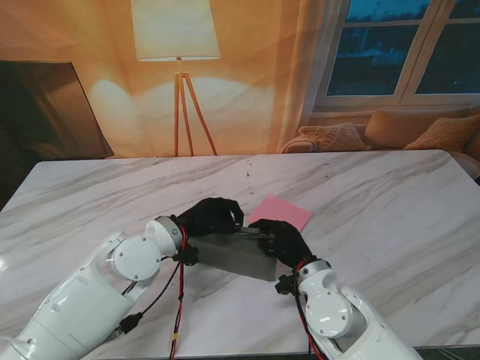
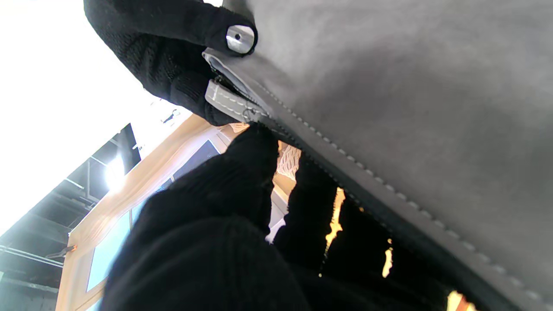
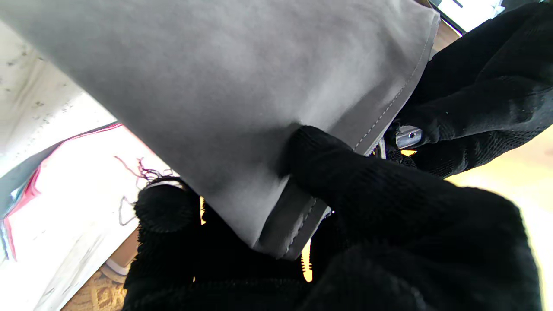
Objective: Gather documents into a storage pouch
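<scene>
A grey storage pouch (image 1: 238,255) is in the middle of the table, with both hands at its far edge. My left hand (image 1: 214,216) is part open at the zipper pull on the pouch's far edge, near my right hand. In the left wrist view its thumb (image 2: 181,39) and fingers (image 2: 246,181) are at the stitched zipper edge of the pouch (image 2: 410,108) beside a grey pull tab (image 2: 227,100). My right hand (image 1: 281,241) is shut on the far right corner, its fingers (image 3: 345,181) wrapped over the pouch (image 3: 224,86). A pink document (image 1: 281,212) lies flat just beyond the hands, apart from the pouch.
The white marble table (image 1: 390,202) stretches wide on both sides. The same document (image 3: 65,207) shows washed out with a red edge behind the pouch. A floor lamp (image 1: 176,45), a sofa with cushions (image 1: 390,131) and a window stand beyond the table's far edge.
</scene>
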